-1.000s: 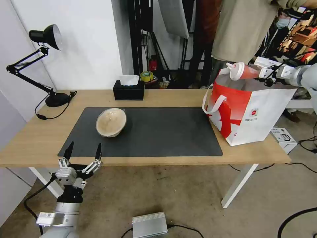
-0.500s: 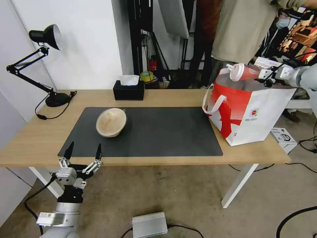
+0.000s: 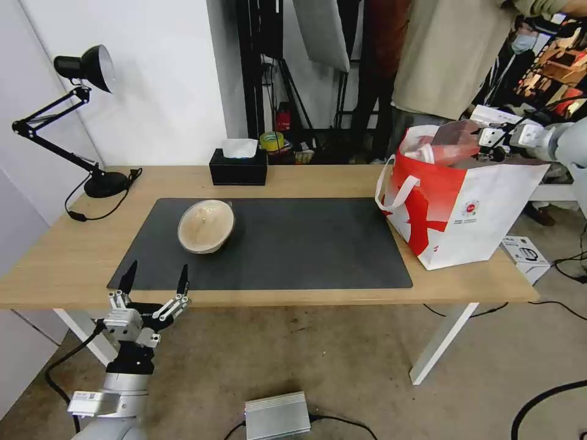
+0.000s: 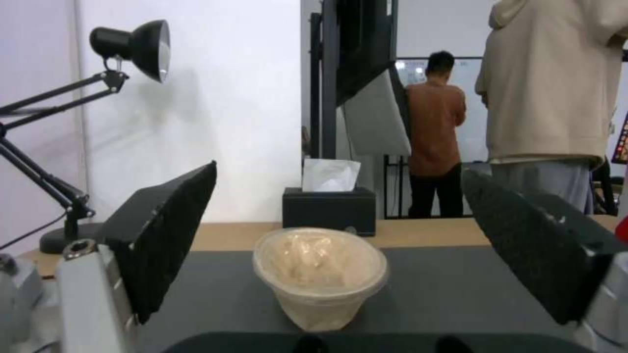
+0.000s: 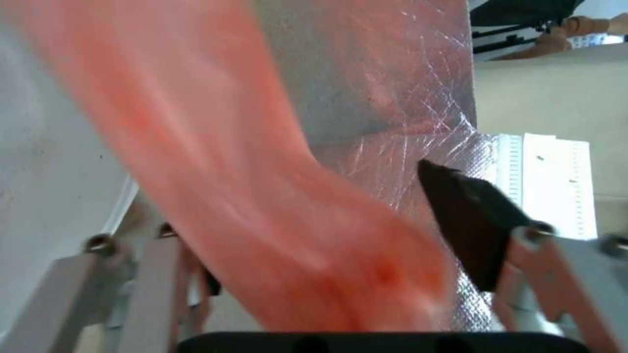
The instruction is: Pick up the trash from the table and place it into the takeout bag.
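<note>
The long table [image 3: 73,256] carries the takeout bag [image 3: 483,214] at its right end, and the red drink cup [image 3: 449,143] tips lid-down into the bag's open mouth. The right gripper [image 3: 489,137] sits at the bag's rim with its fingers [image 5: 468,215] spread, one clear of the cup. The beige bowl [image 3: 206,225] rests on the dark mat, and the left gripper [image 3: 154,280] hangs open at the table's near edge.

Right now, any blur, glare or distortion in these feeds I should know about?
Right wrist view: the red drink cup is a motion-smeared streak across the frame; the takeout bag foil lining glints. Head view: wide-angle bowing, the table edges curve; the cup is blurred over the bag. Left wrist view: beige bowl reasonably sharp, left gripper fingers soft.
</note>
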### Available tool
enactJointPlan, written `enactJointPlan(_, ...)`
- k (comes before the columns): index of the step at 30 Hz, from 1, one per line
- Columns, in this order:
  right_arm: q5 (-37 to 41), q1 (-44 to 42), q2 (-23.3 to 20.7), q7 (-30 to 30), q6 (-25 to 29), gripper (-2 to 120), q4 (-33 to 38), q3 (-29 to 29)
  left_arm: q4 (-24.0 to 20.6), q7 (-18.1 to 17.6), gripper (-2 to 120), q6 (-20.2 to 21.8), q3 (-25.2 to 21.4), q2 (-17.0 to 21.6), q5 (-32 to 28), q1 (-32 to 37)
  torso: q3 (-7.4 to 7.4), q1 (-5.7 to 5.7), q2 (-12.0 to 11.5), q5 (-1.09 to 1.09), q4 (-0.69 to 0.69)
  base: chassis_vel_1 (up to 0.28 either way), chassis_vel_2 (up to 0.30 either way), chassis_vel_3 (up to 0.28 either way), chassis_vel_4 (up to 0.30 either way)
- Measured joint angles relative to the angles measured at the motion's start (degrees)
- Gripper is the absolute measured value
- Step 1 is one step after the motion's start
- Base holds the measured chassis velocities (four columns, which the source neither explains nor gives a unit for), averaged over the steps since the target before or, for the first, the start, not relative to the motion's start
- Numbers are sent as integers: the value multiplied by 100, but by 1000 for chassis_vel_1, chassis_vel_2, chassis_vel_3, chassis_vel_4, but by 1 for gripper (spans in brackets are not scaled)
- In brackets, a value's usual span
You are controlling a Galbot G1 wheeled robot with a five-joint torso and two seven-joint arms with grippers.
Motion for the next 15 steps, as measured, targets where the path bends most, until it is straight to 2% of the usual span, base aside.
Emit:
enactJointPlan(4,3,13,0,-3,0,88,1,0,10,0,100,-2,7,-14,0,5,0,0,0,0,0,0,0,0,0)
enactJointPlan(5,3,13,0,-3,0,88,1,0,10,0,100,-2,7,-14,0,5,0,0,0,0,0,0,0,0,0)
enactJointPlan(6,5,21,0,-3,0,94,7,0,10,0,100,-3,8,-14,0,3,0,0,0,0,0,0,0,0,0)
enactJointPlan(8,11,23,-2,-4,0,99,20,0,10,0,100,-4,8,-13,0,3,0,0,0,0,0,0,0,0,0)
enactJointPlan(15,37,39,-8,-6,0,100,50,10,8,0,100,-7,-4,-10,-2,9,0,0,0,0,0,0,0,0,0)
